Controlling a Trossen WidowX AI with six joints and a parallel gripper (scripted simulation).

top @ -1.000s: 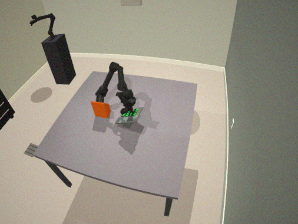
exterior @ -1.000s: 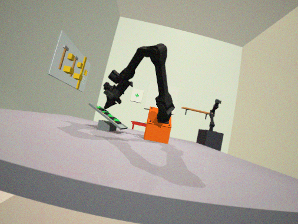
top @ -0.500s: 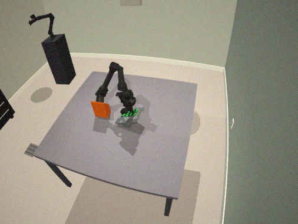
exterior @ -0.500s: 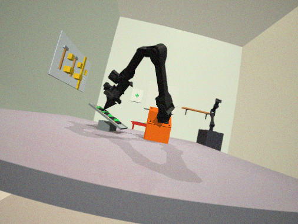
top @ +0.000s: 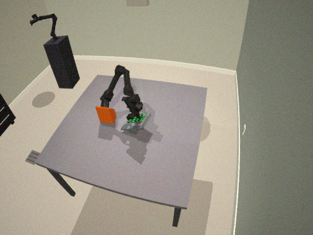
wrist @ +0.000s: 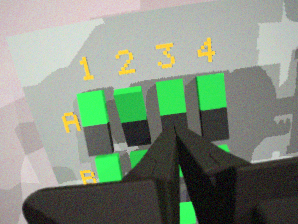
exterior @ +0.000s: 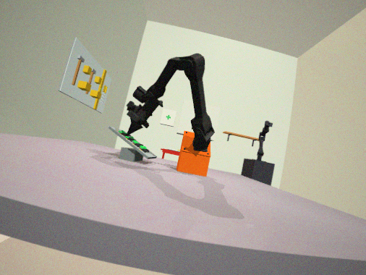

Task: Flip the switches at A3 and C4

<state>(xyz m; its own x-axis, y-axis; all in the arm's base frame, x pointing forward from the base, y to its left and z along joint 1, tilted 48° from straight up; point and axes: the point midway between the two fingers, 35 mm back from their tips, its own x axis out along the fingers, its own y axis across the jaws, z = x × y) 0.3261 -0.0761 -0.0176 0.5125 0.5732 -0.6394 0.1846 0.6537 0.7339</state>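
A grey tilted switch panel (top: 143,123) (exterior: 116,133) (wrist: 45,55) stands on the table, with yellow row letters and column numbers and green-and-dark rocker switches. In the wrist view, row A shows its switches: A1 (wrist: 95,120), A2 (wrist: 132,115), A3 (wrist: 171,102) and A4 (wrist: 212,104). My gripper (wrist: 174,133) (top: 131,116) (exterior: 129,132) is shut and empty. Its tips sit at the near, dark end of switch A3. Rows B and below are mostly hidden behind the fingers; C4 is out of sight.
The arm's orange base (top: 105,114) (exterior: 193,158) stands just left of the panel. A dark pedestal with a second arm (top: 62,60) (exterior: 258,170) stands off the table. A tool board (exterior: 86,77) hangs on the wall.
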